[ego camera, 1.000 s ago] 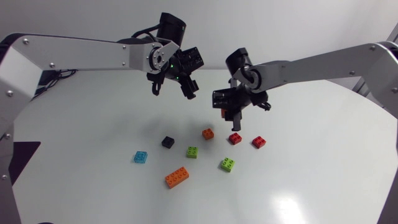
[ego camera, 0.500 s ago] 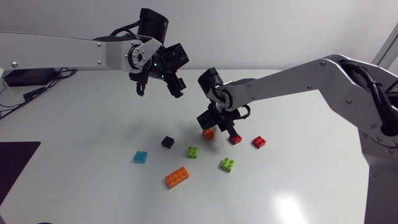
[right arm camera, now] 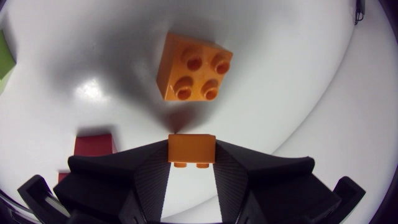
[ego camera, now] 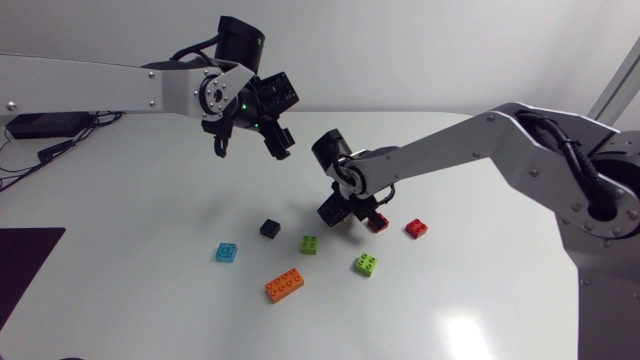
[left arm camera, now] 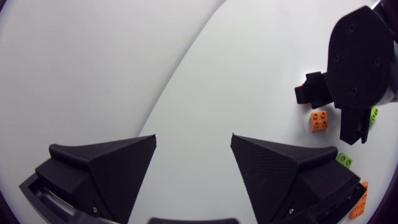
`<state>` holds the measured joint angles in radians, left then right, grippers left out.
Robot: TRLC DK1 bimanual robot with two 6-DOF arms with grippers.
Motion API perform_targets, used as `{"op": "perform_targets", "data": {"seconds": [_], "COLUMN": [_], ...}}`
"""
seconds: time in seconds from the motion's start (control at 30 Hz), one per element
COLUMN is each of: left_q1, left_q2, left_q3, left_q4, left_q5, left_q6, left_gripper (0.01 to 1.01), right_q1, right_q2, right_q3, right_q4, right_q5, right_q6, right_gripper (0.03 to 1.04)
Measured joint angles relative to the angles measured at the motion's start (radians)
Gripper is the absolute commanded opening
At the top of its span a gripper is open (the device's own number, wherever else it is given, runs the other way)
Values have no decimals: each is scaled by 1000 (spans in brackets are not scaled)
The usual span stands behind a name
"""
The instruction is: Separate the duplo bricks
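2 orange pieces matter here. My right pincer (ego camera: 347, 212) is pinched narrow on a small orange brick (right arm camera: 191, 151), held low just short of a square 4-stud orange brick (right arm camera: 193, 74) lying on the surface (ego camera: 480, 290). I judge it is meant to be set down apart. This sits at the centre of the head frame, beside a red brick (ego camera: 378, 224). The held brick is glossy, with its plain side towards the camera. My left pincer (left arm camera: 193, 144) hangs wide and empty, clear of the work.

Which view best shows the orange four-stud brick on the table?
Right wrist view: the orange four-stud brick lies large, studs up, ahead of the right gripper. Left wrist view shows it small beside that gripper; in the head view the gripper hides it.
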<state>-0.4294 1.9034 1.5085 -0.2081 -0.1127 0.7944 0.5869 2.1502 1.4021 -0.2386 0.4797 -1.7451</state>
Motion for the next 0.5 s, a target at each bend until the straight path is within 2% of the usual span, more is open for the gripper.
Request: {"op": "perform_targets", "data": {"seconds": [0.2,0.5], "left_q1": [7,11], "left_q2": [-2,-2], "left_q3": [-14,-27], "left_q4": [3,6], "left_q5": [0,0], "left_q6": [0,0], "left_gripper": [848,848], "right_q1": [37,42], "right_q2": [12,24], "right_q3": [0,0], "right_q4": [11,37], "right_q5": [27,57], "right_q6": [-10,-56], "right_gripper": [366,377]}}
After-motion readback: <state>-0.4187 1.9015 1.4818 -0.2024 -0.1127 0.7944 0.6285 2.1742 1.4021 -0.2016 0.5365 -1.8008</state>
